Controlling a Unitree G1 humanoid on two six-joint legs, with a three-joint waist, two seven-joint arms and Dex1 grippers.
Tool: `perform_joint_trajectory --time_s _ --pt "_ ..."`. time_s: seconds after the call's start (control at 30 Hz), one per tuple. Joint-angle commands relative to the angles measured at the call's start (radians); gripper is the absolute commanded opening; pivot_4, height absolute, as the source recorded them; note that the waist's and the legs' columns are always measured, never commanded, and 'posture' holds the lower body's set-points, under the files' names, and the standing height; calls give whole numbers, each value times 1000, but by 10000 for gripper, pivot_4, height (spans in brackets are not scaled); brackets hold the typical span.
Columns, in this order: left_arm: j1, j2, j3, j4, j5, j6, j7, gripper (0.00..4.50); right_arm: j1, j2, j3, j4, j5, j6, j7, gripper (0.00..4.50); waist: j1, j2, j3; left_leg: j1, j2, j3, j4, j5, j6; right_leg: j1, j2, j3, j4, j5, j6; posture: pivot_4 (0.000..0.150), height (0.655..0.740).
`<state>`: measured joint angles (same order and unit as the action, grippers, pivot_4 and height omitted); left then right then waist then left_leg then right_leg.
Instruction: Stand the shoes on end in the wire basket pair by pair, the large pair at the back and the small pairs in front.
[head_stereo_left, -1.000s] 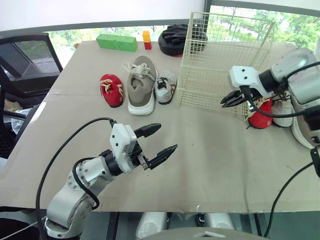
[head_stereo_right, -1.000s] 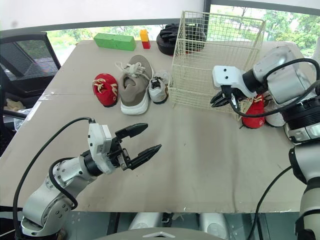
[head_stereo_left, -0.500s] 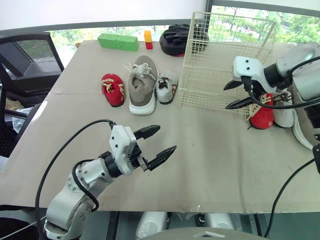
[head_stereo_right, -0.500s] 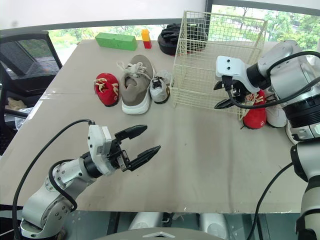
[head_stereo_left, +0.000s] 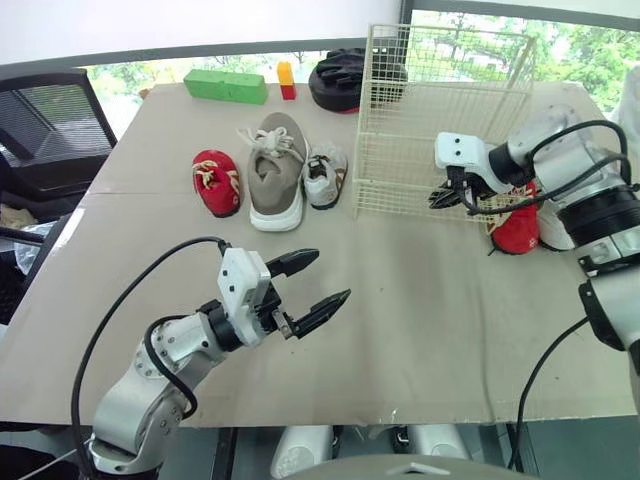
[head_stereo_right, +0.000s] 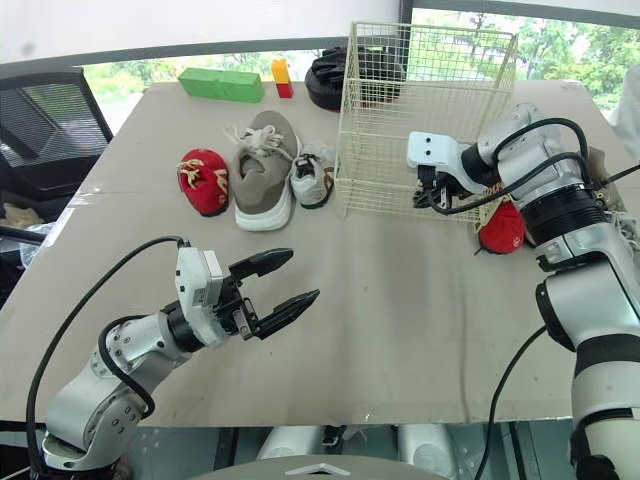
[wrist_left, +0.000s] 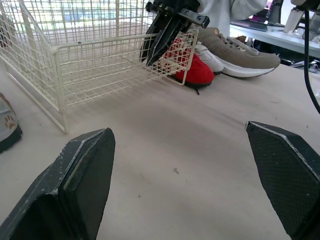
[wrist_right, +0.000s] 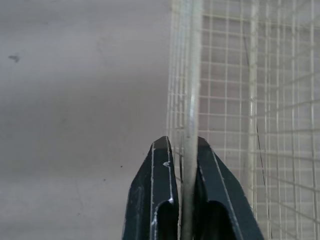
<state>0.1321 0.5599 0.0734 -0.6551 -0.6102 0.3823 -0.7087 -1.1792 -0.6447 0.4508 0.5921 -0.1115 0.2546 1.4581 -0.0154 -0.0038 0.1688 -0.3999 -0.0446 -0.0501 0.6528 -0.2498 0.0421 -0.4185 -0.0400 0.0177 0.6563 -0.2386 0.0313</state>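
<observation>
Currently I log right gripper (wrist_right: 181, 145) clamped on thin wire low on front of basket (head_stereo_left: 440, 120), near its middle. Left gripper (head_stereo_left: 333, 275) spread wide, grasping nothing, above table (head_stereo_left: 430, 320), well apart from basket on near side. Row left of basket, all flat on soles: red shoe (head_stereo_left: 217, 181), tan shoe (head_stereo_left: 274, 170), grey shoe (head_stereo_left: 325, 175), grey one nearest basket. Right of basket: second red shoe (head_stereo_left: 517, 226) just beside front right corner, white shoe (head_stereo_left: 553, 225) beyond it.
</observation>
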Motion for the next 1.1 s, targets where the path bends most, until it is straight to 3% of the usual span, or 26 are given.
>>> perform_joint_trajectory --time_s 0.03,0.2,0.53,0.67,0.77,0.83,0.87,1.0,1.03,1.1 --pt "8 0 16 -59 -1 -10 25 45000 7 -2 -31 -50 21 -89 37 552 0 0 0 0 0 0 0 0 0 0 0 0 0 0 0 1500 7400" --pt "8 7 21 -70 -6 -2 42 45000 16 2 -32 -94 8 -46 27 552 -1 0 0 0 1 0 -1 0 0 -1 0 1 1 0 0 1500 7400" --pt "73 -3 39 -71 -2 -48 27 45000 132 -35 -56 -359 50 97 63 552 0 0 0 0 1 0 -1 -1 2 -1 0 0 1 0 0 1500 7400" --pt "146 -19 81 -64 -38 -119 -32 45000 178 -39 -111 -390 70 78 -11 552 1 0 0 0 1 0 -1 -2 2 -1 0 1 1 0 0 1500 7400" --pt "170 -36 136 -78 -82 -171 -60 45000 246 -54 -207 -452 157 91 -30 8155 5 0 0 0 1 0 0 -2 2 -1 0 0 1 0 0 1500 7400" --pt "170 -34 164 -84 -105 -184 -72 45000 302 -66 -277 -523 242 98 -15 17084 11 0 0 0 1 0 0 -2 2 0 0 0 1 0 0 1500 7400" --pt "166 -28 176 -90 -122 -180 -75 45000 334 -73 -318 -565 282 119 -22 18797 14 0 0 0 1 -1 0 -2 3 0 0 -1 1 0 0 1500 7400" --pt "152 -5 188 -108 -154 -140 -49 45000 465 -86 -451 -709 401 151 -83 32786 20 -1 0 0 1 0 0 -2 3 0 0 -1 0 0 0 1500 7400" --pt "134 -17 192 -98 -170 -110 10 45000 520 -77 -506 -764 441 147 -114 34956 23 -1 0 0 1 0 0 -2 3 0 0 -1 0 0 0 1500 7400" --pt "98 -53 202 -63 -143 -70 143 45000 637 -48 -613 -901 540 179 -187 34956 33 -1 -1 0 1 -1 0 -2 3 1 0 -1 0 0 0 1500 7400"
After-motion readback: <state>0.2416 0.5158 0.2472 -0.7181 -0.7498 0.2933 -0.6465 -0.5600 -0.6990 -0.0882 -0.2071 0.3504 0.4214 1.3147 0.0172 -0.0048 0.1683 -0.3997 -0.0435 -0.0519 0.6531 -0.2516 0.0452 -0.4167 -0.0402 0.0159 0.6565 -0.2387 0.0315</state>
